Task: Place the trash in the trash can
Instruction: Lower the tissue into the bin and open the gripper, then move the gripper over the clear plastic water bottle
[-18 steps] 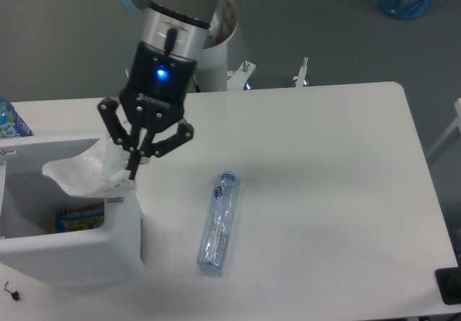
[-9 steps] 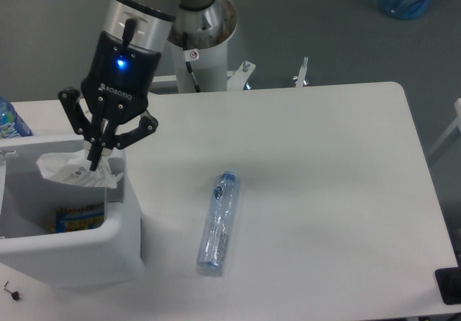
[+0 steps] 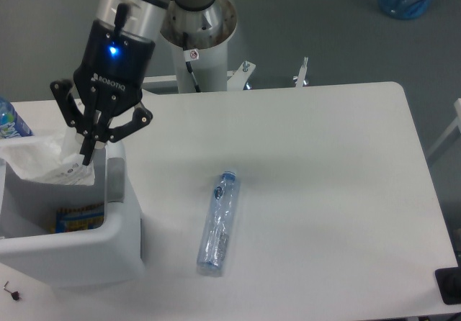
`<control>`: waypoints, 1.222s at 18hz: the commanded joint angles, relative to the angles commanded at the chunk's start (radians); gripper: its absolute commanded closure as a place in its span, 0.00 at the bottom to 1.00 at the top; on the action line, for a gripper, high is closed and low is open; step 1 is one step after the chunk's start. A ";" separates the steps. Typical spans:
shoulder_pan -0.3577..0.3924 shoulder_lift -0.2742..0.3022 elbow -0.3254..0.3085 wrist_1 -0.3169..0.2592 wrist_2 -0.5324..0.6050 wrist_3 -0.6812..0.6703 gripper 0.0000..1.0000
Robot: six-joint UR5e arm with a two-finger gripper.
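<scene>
**One fixed camera, high above the table's near edge**

A single view covers the scene. The camera sits raised over the near side of the white table (image 3: 324, 191) and looks steeply down and away toward the far edge, where the arm's pedestal (image 3: 198, 29) rises. It is close enough that the table's near-left corner and the left edge fall outside the frame, while the far-right rounded corner and most of the right edge show. Grey floor (image 3: 310, 19) fills the band beyond the far edge. The white bin (image 3: 79, 245) is cut by the left border. No second view exists to share ground with.
</scene>
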 joint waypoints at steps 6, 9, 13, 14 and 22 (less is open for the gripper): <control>-0.015 -0.025 -0.003 0.002 -0.002 0.003 0.67; -0.015 -0.035 0.000 0.002 0.000 0.011 0.20; -0.012 -0.035 0.009 0.002 0.002 0.005 0.04; -0.005 -0.034 0.009 0.002 0.002 0.002 0.01; 0.072 -0.032 -0.002 -0.003 0.008 -0.003 0.01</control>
